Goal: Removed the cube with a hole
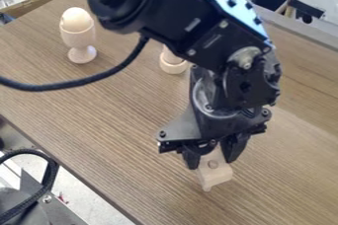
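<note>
Okay, I've got the cube (215,173) pinched in my gripper (212,157), at the near side, right of middle, by the table (119,120). The grip looks shallow, so a weak squeeze or hard knock could twist it free.

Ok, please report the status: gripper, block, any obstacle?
Gripper: jaws closed on holed block. Whether block is lifted, unclear. Egg cup stands away, upper left; another wooden piece partly behind arm.
</note>
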Available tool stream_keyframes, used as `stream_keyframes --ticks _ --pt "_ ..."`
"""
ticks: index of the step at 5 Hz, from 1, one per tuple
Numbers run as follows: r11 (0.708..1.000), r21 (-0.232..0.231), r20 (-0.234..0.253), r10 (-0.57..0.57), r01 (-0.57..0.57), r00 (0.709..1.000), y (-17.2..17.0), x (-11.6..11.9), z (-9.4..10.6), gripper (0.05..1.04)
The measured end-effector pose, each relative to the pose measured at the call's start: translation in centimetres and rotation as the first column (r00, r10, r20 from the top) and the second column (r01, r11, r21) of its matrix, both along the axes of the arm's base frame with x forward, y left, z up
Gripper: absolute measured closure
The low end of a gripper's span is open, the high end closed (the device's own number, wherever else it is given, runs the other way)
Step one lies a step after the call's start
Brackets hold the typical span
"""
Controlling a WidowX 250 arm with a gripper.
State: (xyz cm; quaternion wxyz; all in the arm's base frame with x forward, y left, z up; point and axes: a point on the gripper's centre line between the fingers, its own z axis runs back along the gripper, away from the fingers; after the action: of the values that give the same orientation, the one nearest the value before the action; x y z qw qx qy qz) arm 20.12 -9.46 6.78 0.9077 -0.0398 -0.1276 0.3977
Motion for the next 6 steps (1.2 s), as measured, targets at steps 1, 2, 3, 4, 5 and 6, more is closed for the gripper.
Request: stream_keyframes --ticks 1,2,3,4,5,6 --pt "1.000 -0.009 0.013 0.004 -0.004 1.000 -0.1 0.2 0.5 0.523" --pt "1.000 -0.011 0.019 0.002 -0.001 1.000 0.0 0.2 0.8 0.523" --pt "1.000 -0.018 0.046 0.003 -0.002 0.999 -0.1 0.5 1.8 0.523" --pt "1.000 -0.016 0.056 0.011 -0.010 0.998 0.2 0.5 2.3 0.523" --pt "1.000 -0.025 0.080 0.020 -0.018 0.997 0.5 0.6 3.0 0.523" --pt "0.999 -0.020 0.095 0.045 -0.043 0.995 1.6 0.9 3.5 0.523"
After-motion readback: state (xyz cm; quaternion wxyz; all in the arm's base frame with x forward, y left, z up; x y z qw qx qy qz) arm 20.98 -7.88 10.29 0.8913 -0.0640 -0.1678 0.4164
